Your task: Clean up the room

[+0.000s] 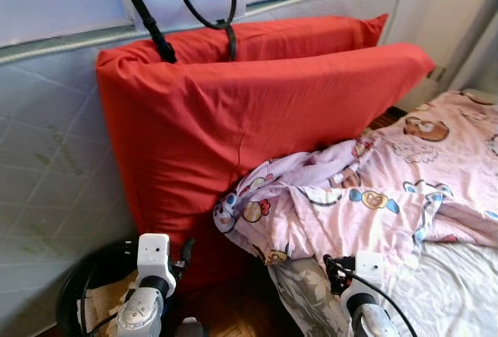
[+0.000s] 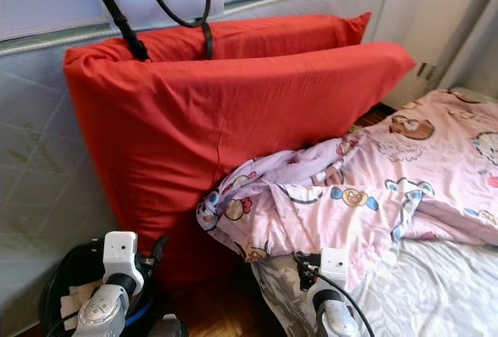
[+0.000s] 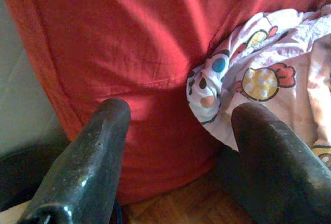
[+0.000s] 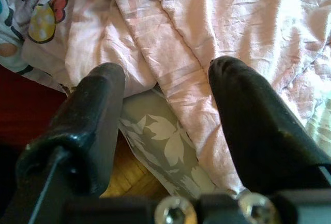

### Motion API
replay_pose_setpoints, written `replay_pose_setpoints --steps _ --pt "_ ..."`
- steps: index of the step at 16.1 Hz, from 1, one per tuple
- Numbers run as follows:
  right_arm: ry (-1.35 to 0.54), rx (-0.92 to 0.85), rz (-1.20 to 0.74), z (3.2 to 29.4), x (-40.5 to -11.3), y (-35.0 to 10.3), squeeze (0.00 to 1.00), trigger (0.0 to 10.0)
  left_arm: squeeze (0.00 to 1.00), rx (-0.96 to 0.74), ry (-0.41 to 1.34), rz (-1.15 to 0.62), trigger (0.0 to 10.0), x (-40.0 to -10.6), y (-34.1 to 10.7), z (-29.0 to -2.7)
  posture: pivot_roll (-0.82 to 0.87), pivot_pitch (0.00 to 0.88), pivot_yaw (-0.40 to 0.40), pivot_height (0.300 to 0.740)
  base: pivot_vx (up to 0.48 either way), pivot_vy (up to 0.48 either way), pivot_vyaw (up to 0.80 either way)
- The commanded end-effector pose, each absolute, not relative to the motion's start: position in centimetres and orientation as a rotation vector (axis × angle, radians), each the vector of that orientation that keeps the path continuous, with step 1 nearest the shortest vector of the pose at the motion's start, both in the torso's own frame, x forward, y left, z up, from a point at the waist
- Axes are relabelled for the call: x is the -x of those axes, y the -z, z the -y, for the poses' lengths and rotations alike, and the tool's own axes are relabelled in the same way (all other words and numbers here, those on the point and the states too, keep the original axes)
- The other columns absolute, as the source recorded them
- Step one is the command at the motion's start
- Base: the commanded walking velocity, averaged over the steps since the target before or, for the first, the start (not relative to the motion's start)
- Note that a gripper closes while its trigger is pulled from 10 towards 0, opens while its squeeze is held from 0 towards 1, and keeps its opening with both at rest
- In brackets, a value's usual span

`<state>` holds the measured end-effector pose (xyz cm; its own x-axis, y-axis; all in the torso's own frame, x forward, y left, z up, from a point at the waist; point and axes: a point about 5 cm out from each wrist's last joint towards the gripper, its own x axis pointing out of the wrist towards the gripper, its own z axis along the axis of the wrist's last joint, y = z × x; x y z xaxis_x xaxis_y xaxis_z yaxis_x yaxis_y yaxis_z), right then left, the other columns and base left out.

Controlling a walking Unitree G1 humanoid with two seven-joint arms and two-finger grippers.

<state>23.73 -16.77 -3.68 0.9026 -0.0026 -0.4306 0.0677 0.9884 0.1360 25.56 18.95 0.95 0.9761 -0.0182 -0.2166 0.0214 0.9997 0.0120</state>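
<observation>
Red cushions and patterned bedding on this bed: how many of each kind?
Large red fabric cushion: 1, folded double
Pink cartoon-print blanket: 1
Grey floral sheet: 1
Total: 3

One large red fabric cushion [image 1: 233,119], folded double, stands on edge, leaning back against a pale quilted upright mattress [image 1: 54,166] that rises behind and to the left of them. Black bag straps [image 1: 179,10] hang down over the top of the cushion. To the right lies the bed [image 1: 459,290], and a crumpled pink cartoon-print bedsheet [image 1: 373,197] spreads over it, its bunched left end touching the cushion's lower right side and hanging over the bed's edge. Below that overhang shows the grey leaf-patterned side of the bed [image 4: 160,146], with brown wooden parquet floor [image 3: 191,203] beneath, between bed and cushion. A black round bin sits low on the left, before the mattress.
</observation>
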Motion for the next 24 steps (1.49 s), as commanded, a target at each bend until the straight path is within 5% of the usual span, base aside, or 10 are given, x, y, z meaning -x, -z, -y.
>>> replay_pose_setpoints --steps 1,14,24 --pt "0.026 -0.168 -0.427 16.61 -23.85 3.53 0.00 10.0 0.00 -0.005 0.014 -0.213 10.0 -25.76 -1.21 -19.06 0.02 0.000 -0.037 0.631 0.000 0.000 0.00" --pt "0.012 -0.172 -0.452 16.51 -23.71 3.80 0.00 10.0 0.00 0.011 0.040 -0.236 10.0 -25.71 -1.00 -18.72 0.02 0.000 -0.033 0.631 0.000 0.000 0.00" --pt "0.003 -0.173 -0.472 16.25 -23.64 4.02 0.00 10.0 0.00 0.011 0.049 -0.235 10.0 -25.76 -1.07 -18.65 0.03 0.000 -0.027 0.631 0.257 0.000 0.00"
